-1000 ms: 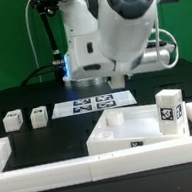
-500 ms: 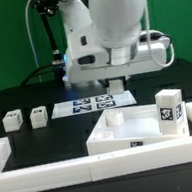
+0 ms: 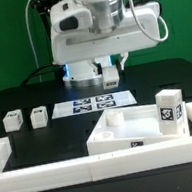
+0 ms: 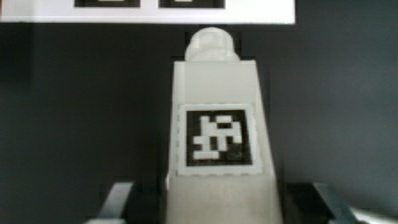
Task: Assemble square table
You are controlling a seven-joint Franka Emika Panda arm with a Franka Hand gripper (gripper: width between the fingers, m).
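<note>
While your arm hangs above the far side of the black table point(image 3: 50, 137), the gripper point(image 3: 109, 71) is clamped on the held leg point(image 3: 112, 79), lifted clear of the surface. In the wrist view you see that held leg point(image 4: 215, 110) pinched between both fingers point(image 4: 119, 203), jaws closed only to its width, its tag facing the camera and the marker board point(image 4: 151, 8) beyond its tip. The square panel point(image 3: 115, 131) lies rim-up by the low white wall point(image 3: 56, 173). The upright leg point(image 3: 169, 107) stands on the panel, inside its corner on the exterior view's right. The two small legs point(image 3: 11, 120) sit at the exterior view's left, well apart from the panel.
</note>
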